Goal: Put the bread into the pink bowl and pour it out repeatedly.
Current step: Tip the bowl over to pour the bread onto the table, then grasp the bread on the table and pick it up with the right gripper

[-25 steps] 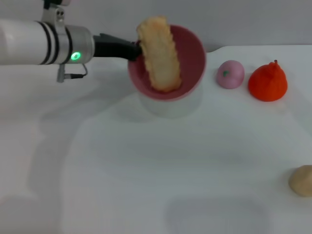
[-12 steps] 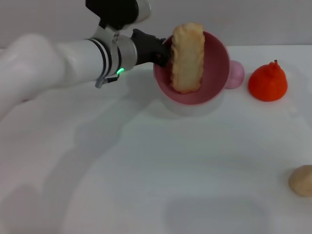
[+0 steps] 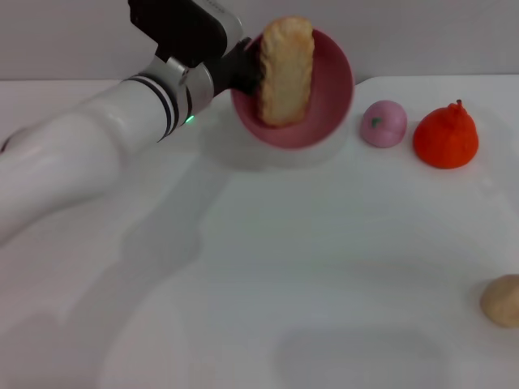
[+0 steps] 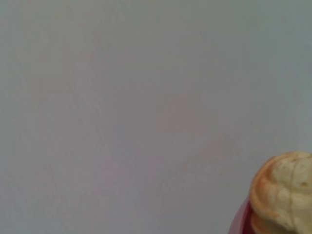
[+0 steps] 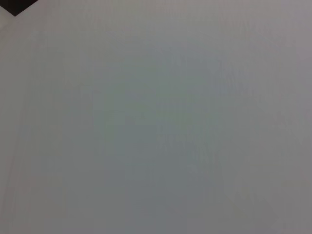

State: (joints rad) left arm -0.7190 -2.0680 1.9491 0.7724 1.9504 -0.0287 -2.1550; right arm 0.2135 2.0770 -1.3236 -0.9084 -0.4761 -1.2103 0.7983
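Observation:
The pink bowl (image 3: 324, 97) hangs in the air at the back of the table, tipped steeply so its opening faces me. My left gripper (image 3: 243, 69) is shut on its left rim. The bread (image 3: 285, 71), pale tan and ridged, stands on end inside the bowl and leans against the wall, its top end poking past the rim. The left wrist view catches the bread's end (image 4: 285, 192) and a sliver of the bowl's rim (image 4: 242, 219). My right gripper is out of view.
A small pink ball (image 3: 383, 123) and an orange pear-shaped toy (image 3: 445, 135) sit to the right of the bowl. A beige lump (image 3: 503, 300) lies at the right edge. The table (image 3: 284, 267) is white.
The left arm has swung the bowl up and a little left after first moving it right, turning it further on its side. The bread now stands more upright inside it.

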